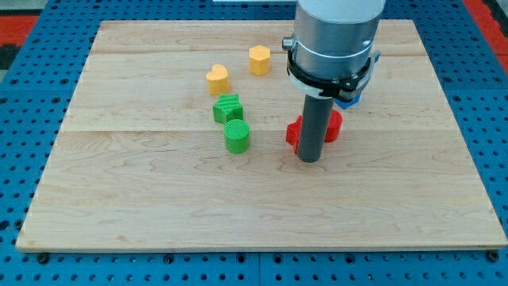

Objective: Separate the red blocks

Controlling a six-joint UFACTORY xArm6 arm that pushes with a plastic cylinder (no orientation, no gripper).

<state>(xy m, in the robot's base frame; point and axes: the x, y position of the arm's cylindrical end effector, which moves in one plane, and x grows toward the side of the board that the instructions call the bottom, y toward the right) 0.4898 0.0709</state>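
Note:
Two red blocks sit close together right of the board's middle. One red block [294,134] shows left of my rod and the other red block [333,126] shows right of it; the rod hides most of both, so their shapes are unclear. My tip [309,160] rests on the board just below them, in front of the gap between the two. I cannot tell whether the rod touches either block.
A green star block [228,108] and a green cylinder [236,136] sit left of centre. A yellow heart block [217,78] and a yellow hexagon block [259,59] lie toward the view's top. A blue block [353,97] peeks out behind the arm. The wooden board [119,199] sits on a blue pegboard.

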